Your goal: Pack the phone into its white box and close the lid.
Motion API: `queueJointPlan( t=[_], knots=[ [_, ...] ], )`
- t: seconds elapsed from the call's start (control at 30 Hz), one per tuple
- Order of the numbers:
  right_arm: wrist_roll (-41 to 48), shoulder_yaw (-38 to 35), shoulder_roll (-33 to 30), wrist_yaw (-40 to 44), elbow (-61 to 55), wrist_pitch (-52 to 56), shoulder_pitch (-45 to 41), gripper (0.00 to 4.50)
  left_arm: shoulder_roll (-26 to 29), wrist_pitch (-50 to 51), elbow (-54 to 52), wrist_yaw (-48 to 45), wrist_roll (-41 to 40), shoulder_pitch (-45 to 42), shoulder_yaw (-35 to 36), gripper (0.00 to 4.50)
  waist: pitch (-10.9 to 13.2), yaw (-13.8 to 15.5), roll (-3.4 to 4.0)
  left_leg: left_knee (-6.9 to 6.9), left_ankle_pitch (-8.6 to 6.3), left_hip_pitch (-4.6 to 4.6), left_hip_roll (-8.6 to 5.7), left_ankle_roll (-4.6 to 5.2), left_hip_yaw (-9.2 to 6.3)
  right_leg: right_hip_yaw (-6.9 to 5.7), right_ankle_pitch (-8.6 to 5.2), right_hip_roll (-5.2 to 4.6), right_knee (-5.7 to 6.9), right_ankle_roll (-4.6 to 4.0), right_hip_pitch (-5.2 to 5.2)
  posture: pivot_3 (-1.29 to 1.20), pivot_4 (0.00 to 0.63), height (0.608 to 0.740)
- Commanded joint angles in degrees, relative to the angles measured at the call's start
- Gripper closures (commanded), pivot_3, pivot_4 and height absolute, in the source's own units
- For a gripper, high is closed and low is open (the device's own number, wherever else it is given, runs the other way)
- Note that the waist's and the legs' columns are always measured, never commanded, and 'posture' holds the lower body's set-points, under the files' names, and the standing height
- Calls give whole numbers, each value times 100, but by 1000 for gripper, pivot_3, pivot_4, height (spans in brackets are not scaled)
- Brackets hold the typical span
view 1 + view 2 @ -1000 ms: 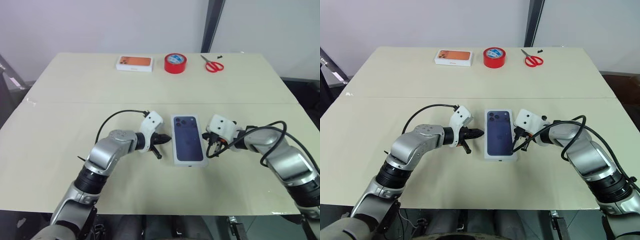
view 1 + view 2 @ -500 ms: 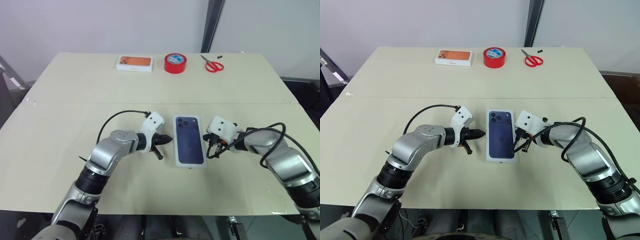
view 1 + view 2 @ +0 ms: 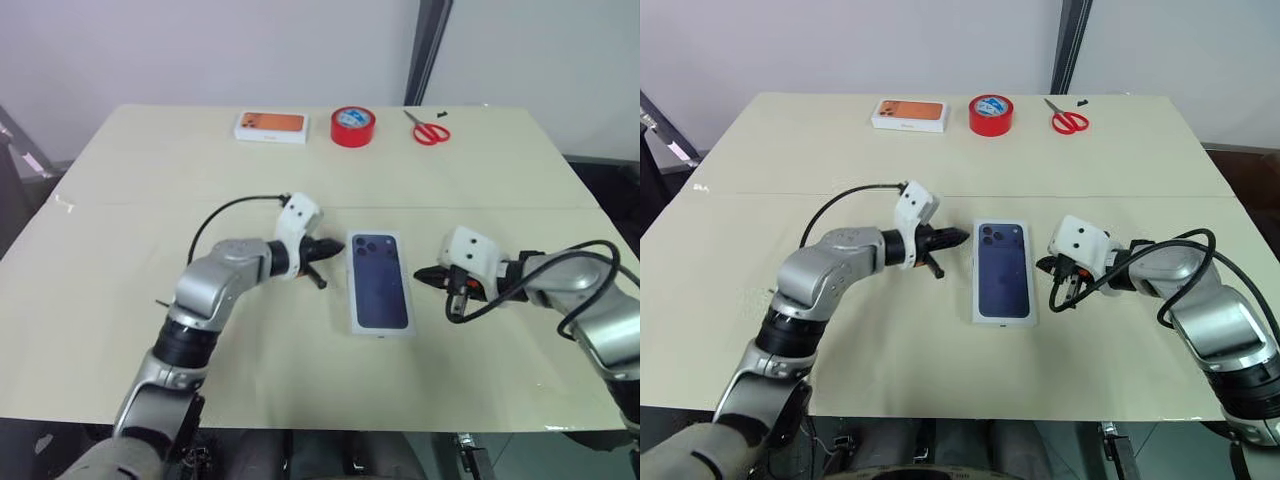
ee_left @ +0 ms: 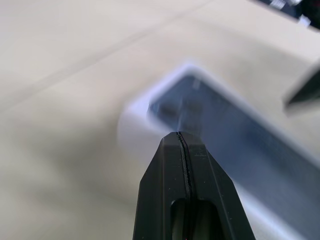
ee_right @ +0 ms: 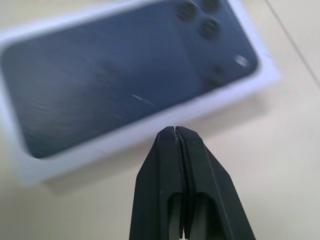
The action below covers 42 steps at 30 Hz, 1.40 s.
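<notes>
Lid (image 3: 379, 281) on box, flat on table (image 3: 150, 180) centre, phone pic facing up. L gripper (image 3: 330, 249) clenched, empty, just beside lid's far left corner. R gripper (image 3: 422, 273) clenched, empty, near lid's right edge, apart.

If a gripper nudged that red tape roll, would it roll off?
Probably not: the tape roll lies flat on its side on the table, so it would likely slide. It looks stiff and light. Stood on its rim, it could roll.

white lid (image 3: 379, 282) with dark blue phone print, red tape (image 3: 350, 127)
</notes>
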Motion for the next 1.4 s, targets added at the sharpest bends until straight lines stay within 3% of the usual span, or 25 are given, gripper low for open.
queueJointPlan(
  t=[0.03,0.37,0.8,0.93,1.1,1.2,1.3,1.4],
  knots=[
    [40,81,96,-152,-278,151,-34,4473,-283,-261,931,193,309,-442,-128,4500,0,-15,-1,1,0,0,0,0,1,0,0,1,0,0,0,0,150,733],
    [-171,468,221,-627,-326,504,-7,4473,-473,-675,2520,29,971,-914,-532,4500,-1,-5,-1,1,0,2,0,0,1,1,0,2,3,0,0,0,150,733],
    [-417,816,-104,-407,-477,91,374,4473,-405,-555,1926,-78,1000,-400,-448,4500,-20,-24,-7,-1,0,20,2,0,-1,1,-1,4,3,1,20,0,150,733],
    [-243,189,555,-902,165,12,-324,4473,-287,-1119,1359,272,793,-312,397,4500,-16,-84,-6,-2,0,29,5,0,2,6,-1,7,4,1,25,0,150,733],
    [-205,-447,964,-1190,1472,-493,-1103,4473,525,-1186,23,436,482,209,1495,4500,-13,-58,-9,-2,4,4,7,-6,5,9,0,7,17,1,-12,0,150,733],
    [-262,-652,1182,-1311,2334,-1030,-1425,4473,1132,-1006,-780,361,189,859,2195,4500,-14,-28,-7,-10,3,4,7,-7,7,9,0,3,8,0,-12,0,150,733],
    [-111,-750,1281,-953,3243,-1450,-1792,4473,1712,-941,-1466,186,-77,1879,3045,4500,-14,-30,-7,-10,3,3,5,-6,10,9,0,-1,6,1,-11,0,150,733],
    [28,-761,1309,-514,3830,-1688,-2008,4473,2006,-913,-1772,181,-184,2652,3455,4500,-13,-29,-6,-10,3,3,5,-6,11,9,0,-1,5,0,-12,0,150,733]
  ],
)
